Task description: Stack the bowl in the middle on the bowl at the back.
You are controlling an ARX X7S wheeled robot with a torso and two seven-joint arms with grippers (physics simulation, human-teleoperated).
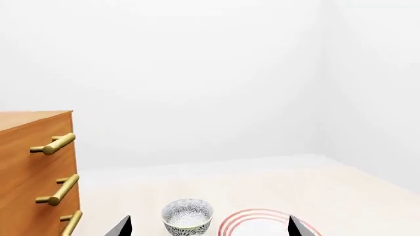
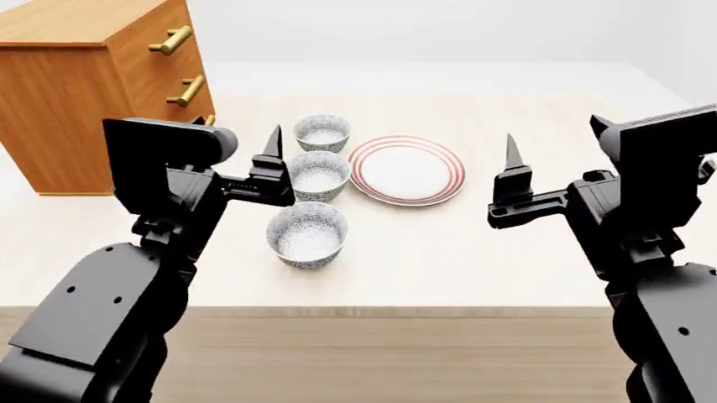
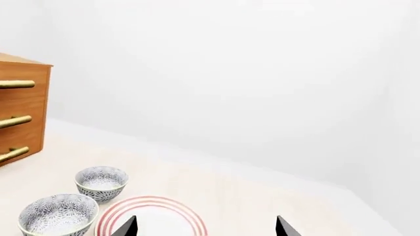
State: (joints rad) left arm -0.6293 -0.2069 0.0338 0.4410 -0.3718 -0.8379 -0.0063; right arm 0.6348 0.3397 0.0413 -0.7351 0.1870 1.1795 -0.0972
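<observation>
Three speckled grey-and-white bowls stand in a row on the table. The bowl in the middle [image 2: 318, 175] [image 3: 58, 215] sits between the bowl at the back [image 2: 321, 132] [image 1: 187, 215] [image 3: 102, 182] and a front bowl [image 2: 307, 233]. My left gripper [image 2: 255, 159] [image 1: 208, 228] hovers just left of the middle bowl, open and empty. In the left wrist view only a sliver of the middle bowl's rim shows at the frame edge. My right gripper [image 2: 552, 138] [image 3: 205, 228] hangs open and empty, to the right of the plate.
A white plate with red rings [image 2: 407, 169] [image 1: 262, 223] [image 3: 151, 219] lies right of the bowls. A wooden dresser with brass handles [image 2: 90, 75] [image 1: 36, 162] [image 3: 19, 113] stands at the table's back left. The table's front edge [image 2: 370, 309] runs some way in front of my body.
</observation>
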